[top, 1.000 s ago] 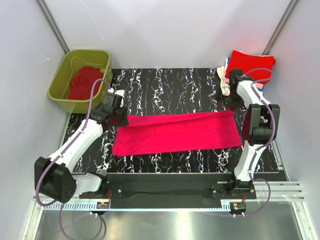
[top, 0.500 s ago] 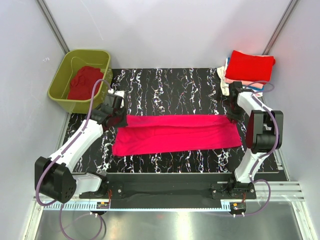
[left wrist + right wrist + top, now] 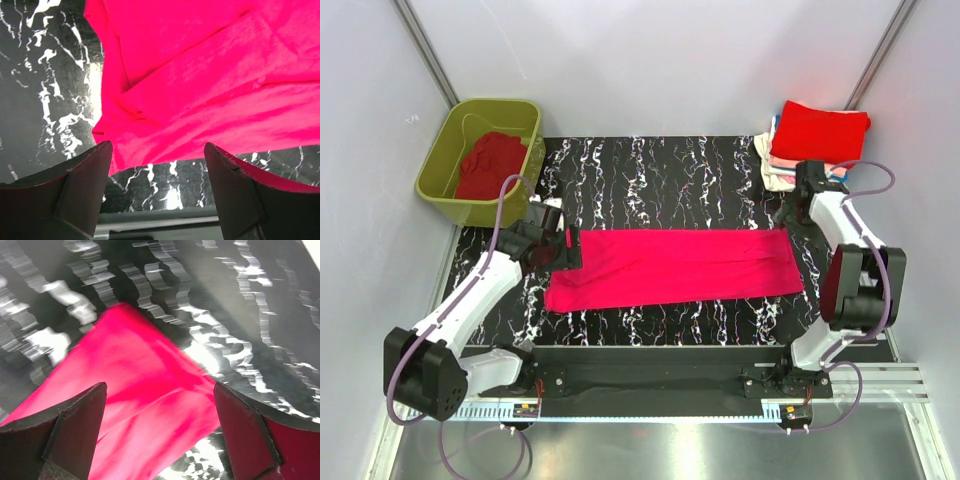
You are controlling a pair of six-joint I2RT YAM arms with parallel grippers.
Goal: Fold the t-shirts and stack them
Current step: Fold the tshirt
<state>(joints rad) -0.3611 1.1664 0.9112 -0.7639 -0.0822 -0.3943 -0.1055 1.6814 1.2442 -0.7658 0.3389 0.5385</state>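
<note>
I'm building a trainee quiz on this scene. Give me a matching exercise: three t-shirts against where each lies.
1 magenta t-shirt
2 crumpled red t-shirt
3 folded red t-shirt

A in the olive tub
B atop the far-right pile
C spread flat on the black mat

Pairs: 1-C, 2-A, 3-B
</note>
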